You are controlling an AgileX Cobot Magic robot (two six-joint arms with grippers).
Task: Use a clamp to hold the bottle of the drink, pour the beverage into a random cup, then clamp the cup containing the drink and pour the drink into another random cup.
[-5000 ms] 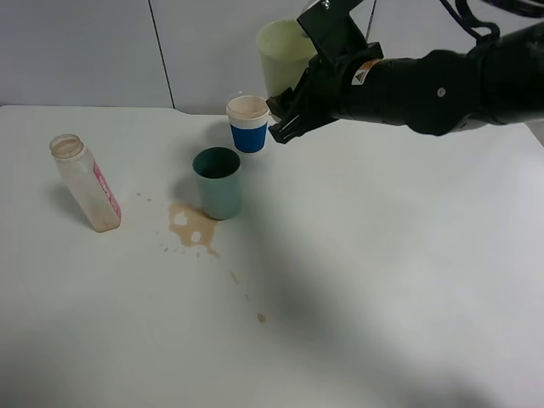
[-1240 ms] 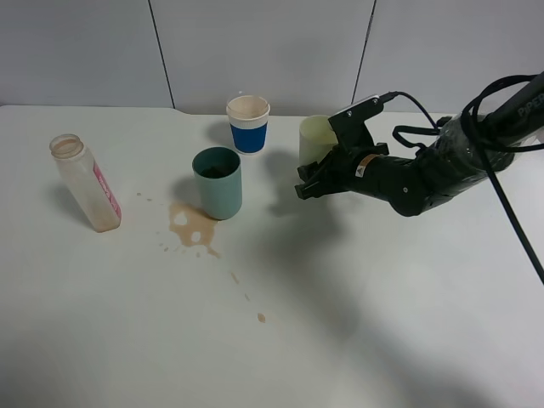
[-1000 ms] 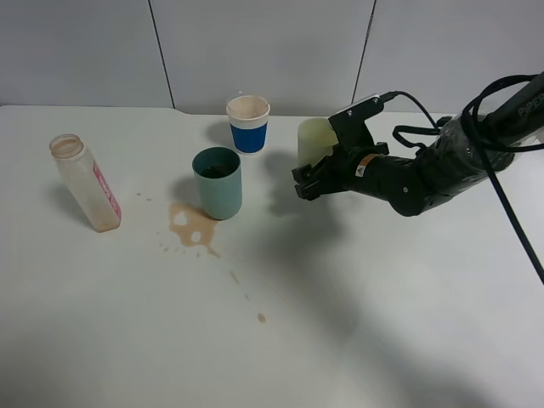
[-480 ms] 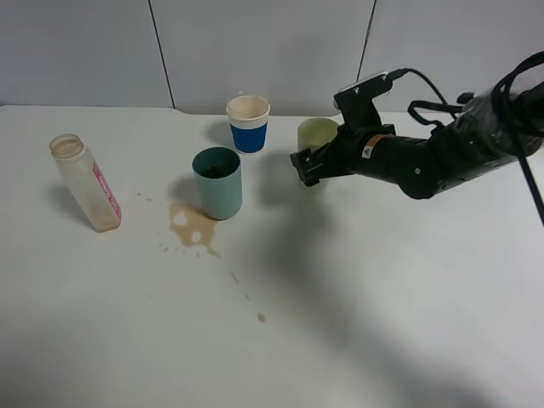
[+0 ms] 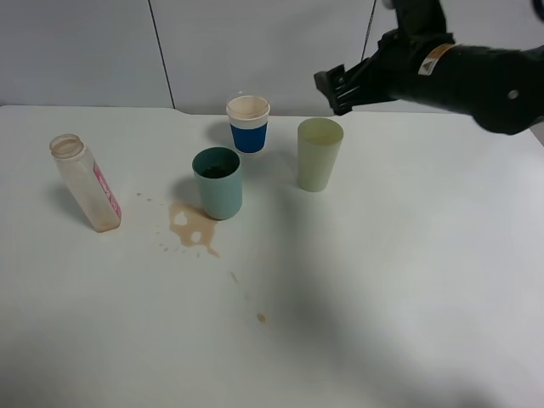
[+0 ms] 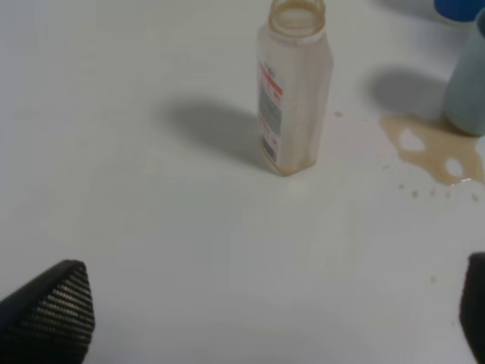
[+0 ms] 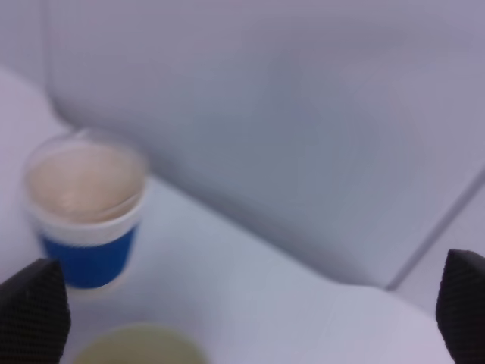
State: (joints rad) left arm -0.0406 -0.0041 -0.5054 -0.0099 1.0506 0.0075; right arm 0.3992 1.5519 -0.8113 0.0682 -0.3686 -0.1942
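Note:
The bottle point(image 5: 83, 183) point(image 6: 294, 83) stands uncapped at the table's left, looking nearly empty. The light teal cup point(image 5: 218, 183) point(image 6: 466, 83) stands near the middle, dark inside. A brown puddle of beverage point(image 5: 191, 229) point(image 6: 432, 148) lies just in front of it. The pale yellow-green cup point(image 5: 320, 154) point(image 7: 140, 347) stands upright and free to the teal cup's right. My right gripper point(image 5: 333, 92) point(image 7: 246, 303) hangs open in the air above and to the right of that cup, holding nothing. My left gripper point(image 6: 258, 318) is open and empty, high over the table with the bottle ahead of it.
A white paper cup with a blue sleeve point(image 5: 248, 124) point(image 7: 83, 220) stands behind the teal cup, near the back wall. Small brown drops point(image 5: 260, 318) trail from the puddle toward the table's front. The white table point(image 5: 382, 297) stretches right and forward.
My right gripper opened and let go of the yellow-green cup, then rose up and back away from it. The cup now stands alone on the table. The left arm has not moved.

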